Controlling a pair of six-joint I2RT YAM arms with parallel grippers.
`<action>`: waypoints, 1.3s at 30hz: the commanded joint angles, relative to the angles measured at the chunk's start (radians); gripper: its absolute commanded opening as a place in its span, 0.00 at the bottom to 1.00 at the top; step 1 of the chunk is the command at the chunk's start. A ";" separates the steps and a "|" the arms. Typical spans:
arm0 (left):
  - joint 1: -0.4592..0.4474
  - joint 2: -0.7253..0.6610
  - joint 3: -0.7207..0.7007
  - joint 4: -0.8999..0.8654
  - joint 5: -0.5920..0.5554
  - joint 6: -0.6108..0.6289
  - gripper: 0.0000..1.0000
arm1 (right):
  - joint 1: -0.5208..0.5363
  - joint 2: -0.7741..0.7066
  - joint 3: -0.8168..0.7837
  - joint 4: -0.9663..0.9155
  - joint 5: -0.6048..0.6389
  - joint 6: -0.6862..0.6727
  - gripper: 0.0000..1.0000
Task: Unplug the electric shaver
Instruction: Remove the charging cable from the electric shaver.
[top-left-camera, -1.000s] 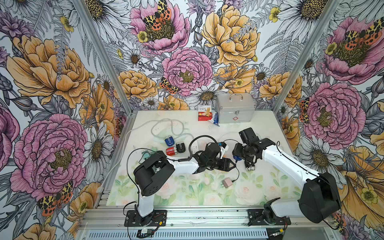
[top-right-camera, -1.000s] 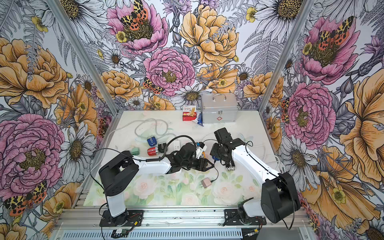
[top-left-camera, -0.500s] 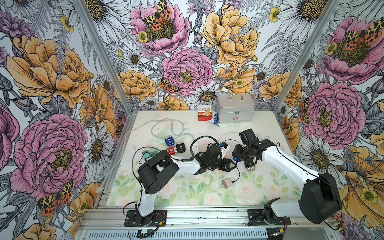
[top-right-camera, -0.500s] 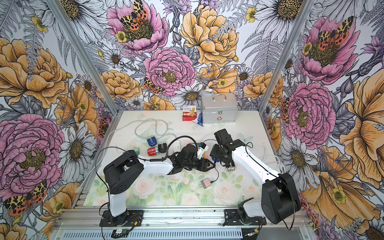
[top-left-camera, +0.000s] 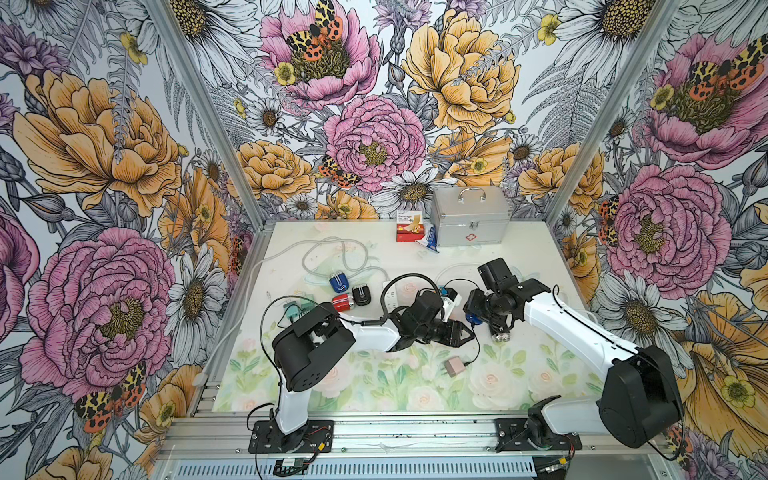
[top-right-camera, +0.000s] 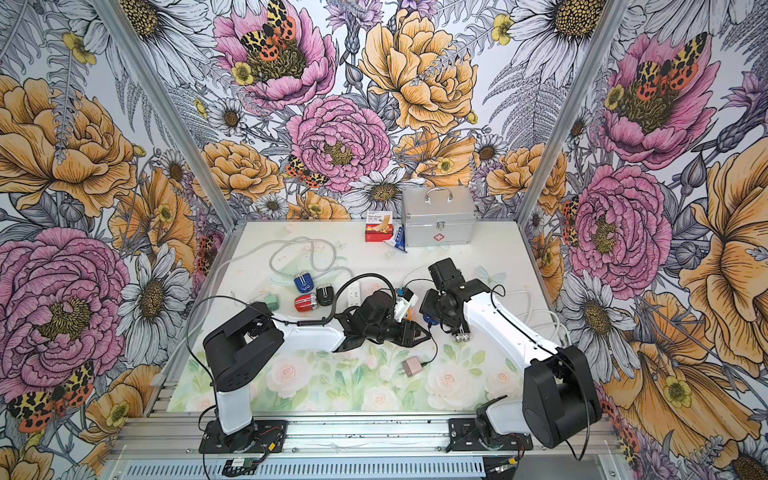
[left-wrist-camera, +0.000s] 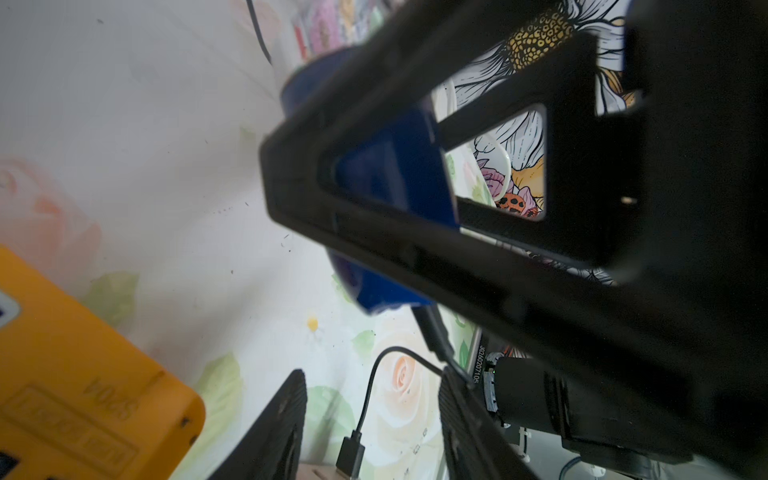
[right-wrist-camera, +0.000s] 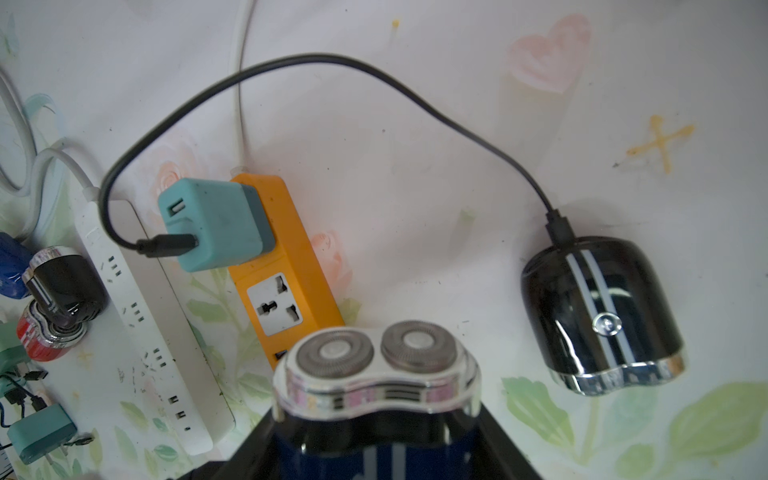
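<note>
**Blue twin-head electric shaver (right-wrist-camera: 376, 370) held, charging lead not yet pulled**

In both top views the shaver sits just right of the frame's centre; it is clamped in the right gripper (right-wrist-camera: 376, 434), whose black fingers press on its blue body from both sides. The left gripper (left-wrist-camera: 372, 384) lies low over the pale flower-printed table mat (top-left-camera: 374, 386), just left of the shaver and pointing at it; its jaws stand apart and pinch nothing; the thin black charging lead (left-wrist-camera: 368, 395) runs through the gap between them.

One end of the lead appears to enter the shaver's base through a black plug (left-wrist-camera: 432, 332); the other end is a USB plug (left-wrist-camera: 351, 451) at a small pink wall adapter (top-left-camera: 453, 366), which lies loose on the mat, below centre in a top view.

The step in hand looks like setting the left jaws on the lead while the right steadies the shaver. The next move calls for closing on the stiff black plug rather than the thin wire; then a straight pull along the plug's axis, away from the shaver.

A second, black shaver (right-wrist-camera: 598, 307) lies beside it, wired to a teal adapter (right-wrist-camera: 216, 224) on an orange power strip (right-wrist-camera: 286, 266); neither gripper is on it.
</note>
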 joint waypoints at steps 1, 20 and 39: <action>-0.010 -0.043 -0.002 -0.022 0.005 0.039 0.52 | 0.005 -0.026 -0.010 0.013 -0.011 0.015 0.39; -0.018 -0.061 0.088 -0.180 0.065 0.125 0.50 | 0.002 -0.031 -0.013 0.013 -0.010 0.013 0.39; -0.002 -0.171 0.050 -0.323 0.032 0.180 0.50 | -0.005 -0.027 -0.009 0.013 -0.010 0.009 0.38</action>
